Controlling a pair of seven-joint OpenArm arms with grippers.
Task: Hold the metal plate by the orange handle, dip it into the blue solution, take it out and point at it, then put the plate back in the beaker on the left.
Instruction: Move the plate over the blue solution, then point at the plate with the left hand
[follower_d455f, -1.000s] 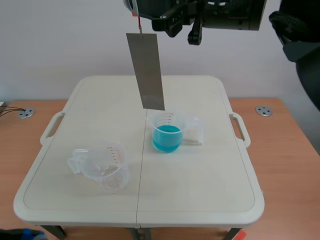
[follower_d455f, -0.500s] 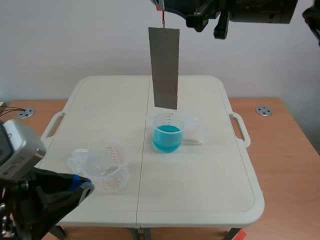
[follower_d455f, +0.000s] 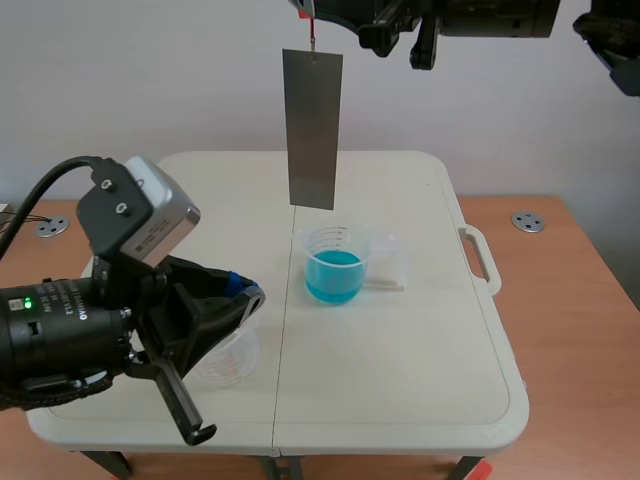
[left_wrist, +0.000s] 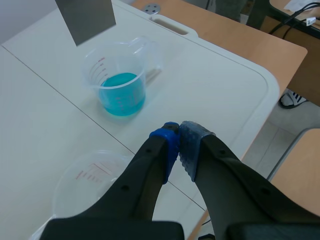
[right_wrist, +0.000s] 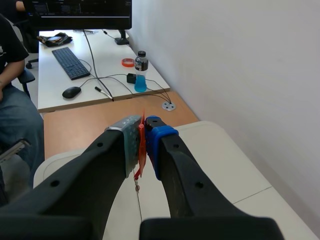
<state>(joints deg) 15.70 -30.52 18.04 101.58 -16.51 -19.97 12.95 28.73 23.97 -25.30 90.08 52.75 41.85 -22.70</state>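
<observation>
A long grey metal plate (follower_d455f: 313, 128) hangs upright above the beaker of blue solution (follower_d455f: 334, 264), its lower edge clear of the rim. My right gripper (right_wrist: 142, 142), high over the table, is shut on the plate's orange handle (right_wrist: 141, 148). The plate's lower corner (left_wrist: 86, 18) shows in the left wrist view above the blue beaker (left_wrist: 117, 78). My left gripper (left_wrist: 178, 142) is shut on nothing and hovers over the empty clear beaker (left_wrist: 90, 175) at the table's left front. In the scene view that left gripper (follower_d455f: 250, 296) hides most of the empty beaker (follower_d455f: 230, 362).
The white folding table (follower_d455f: 420, 340) has a centre seam and side handles. A clear handle sticks out beside the blue beaker. In the right wrist view a desk (right_wrist: 75, 75) with a keyboard, a mouse and a bottle stands beyond, with a seated person (right_wrist: 12, 100) beside it.
The left arm has come in from the lower left and risen over the empty beaker. The hanging plate swung right, then slightly back left, and sits a little higher.
</observation>
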